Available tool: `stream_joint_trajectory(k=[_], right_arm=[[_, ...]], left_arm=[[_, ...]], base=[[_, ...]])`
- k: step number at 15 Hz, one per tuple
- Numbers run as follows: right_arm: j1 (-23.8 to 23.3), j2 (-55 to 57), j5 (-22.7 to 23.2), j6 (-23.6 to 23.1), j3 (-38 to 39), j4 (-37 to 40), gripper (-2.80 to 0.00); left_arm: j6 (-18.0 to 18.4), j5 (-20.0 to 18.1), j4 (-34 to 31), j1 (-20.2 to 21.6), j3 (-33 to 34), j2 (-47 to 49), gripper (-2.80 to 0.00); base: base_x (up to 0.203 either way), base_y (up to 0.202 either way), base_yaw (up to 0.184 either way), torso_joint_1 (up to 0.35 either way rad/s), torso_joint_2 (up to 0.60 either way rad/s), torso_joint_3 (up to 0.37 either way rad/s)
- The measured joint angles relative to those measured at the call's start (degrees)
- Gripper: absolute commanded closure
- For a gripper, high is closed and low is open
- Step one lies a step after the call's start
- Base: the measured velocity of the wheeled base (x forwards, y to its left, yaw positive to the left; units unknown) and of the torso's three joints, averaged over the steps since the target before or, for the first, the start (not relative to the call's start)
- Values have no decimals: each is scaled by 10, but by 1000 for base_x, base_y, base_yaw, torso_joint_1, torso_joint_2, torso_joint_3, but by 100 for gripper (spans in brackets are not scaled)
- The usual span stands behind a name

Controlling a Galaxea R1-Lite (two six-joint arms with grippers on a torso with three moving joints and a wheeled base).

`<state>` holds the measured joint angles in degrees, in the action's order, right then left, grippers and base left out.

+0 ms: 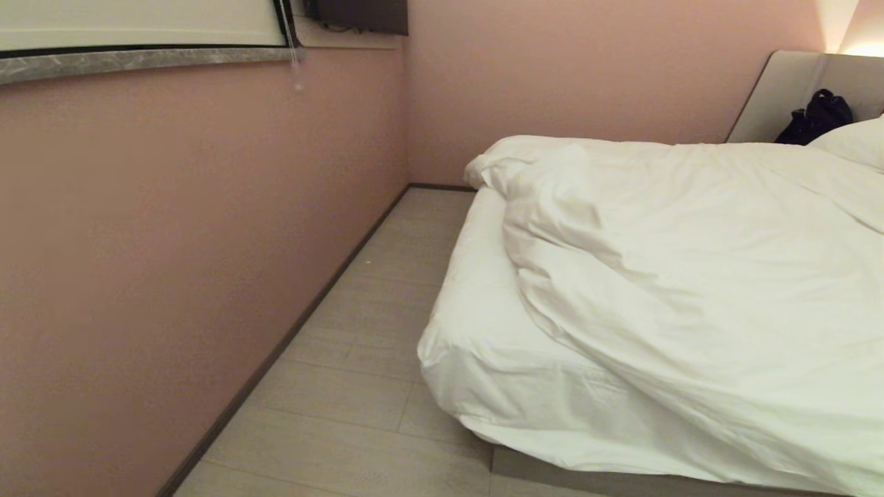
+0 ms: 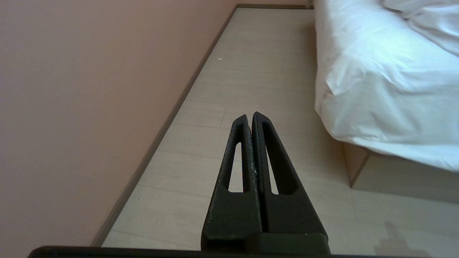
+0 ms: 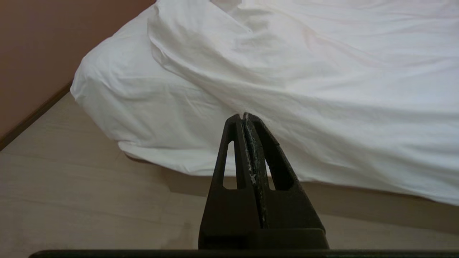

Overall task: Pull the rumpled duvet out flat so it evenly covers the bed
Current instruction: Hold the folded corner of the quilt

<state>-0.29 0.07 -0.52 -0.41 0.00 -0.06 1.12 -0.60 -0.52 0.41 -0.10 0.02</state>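
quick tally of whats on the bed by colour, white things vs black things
white: 3 - duvet, mattress sheet, pillow
black: 1 - bag against the headboard
total: 4

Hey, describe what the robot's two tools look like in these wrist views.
Both match: the left tool and right tool are matte black, each with two long tapering fingers with slotted cutouts, widening to a blocky base. The right one shows whitish scuffs along its inner seam. No cables visible.
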Motion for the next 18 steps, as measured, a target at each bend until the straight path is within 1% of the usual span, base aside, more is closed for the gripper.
stream_joint_trajectory(k=[4,11,16,17,18], right_arm=[[0,0,0,0,0,0,0],[0,0,0,0,0,0,0],[0,0,0,0,0,0,0],[0,0,0,0,0,0,0],[0,0,0,0,0,0,0]], left_arm=[[-2,1,0,0,0,0,0],[0,0,0,0,0,0,0],[-2,0,0,0,0,0,0],[-2,1,0,0,0,0,0],[-2,1,0,0,0,0,0]], base=[[170,0,-1,5,5,2],[0,0,0,0,0,0],[183,0,0,2,1,3],[151,0,0,11,7,2],[0,0,0,0,0,0]])
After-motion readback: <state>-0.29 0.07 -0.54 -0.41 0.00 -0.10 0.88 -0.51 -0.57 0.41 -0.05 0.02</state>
